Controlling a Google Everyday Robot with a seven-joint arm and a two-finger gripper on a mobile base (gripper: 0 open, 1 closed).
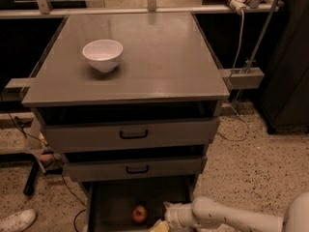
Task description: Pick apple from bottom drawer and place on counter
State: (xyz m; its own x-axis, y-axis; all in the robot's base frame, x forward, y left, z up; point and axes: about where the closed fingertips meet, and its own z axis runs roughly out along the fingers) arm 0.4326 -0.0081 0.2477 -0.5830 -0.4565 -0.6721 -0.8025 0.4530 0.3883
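The apple (139, 213), small, red with orange patches, lies on the flat grey floor of the open bottom drawer (111, 203). My gripper (160, 225) is at the frame's bottom edge, just right of the apple and apart from it, on the end of my white arm (227, 216). The counter (159, 57) is the broad grey top of the cabinet above.
A white bowl (103, 55) stands on the counter's left part. Two shallower drawers with black handles (133, 135) stick out slightly above the bottom drawer. A white shoe (17, 220) and cables lie on the speckled floor at left. A dark cabinet (289, 57) stands at right.
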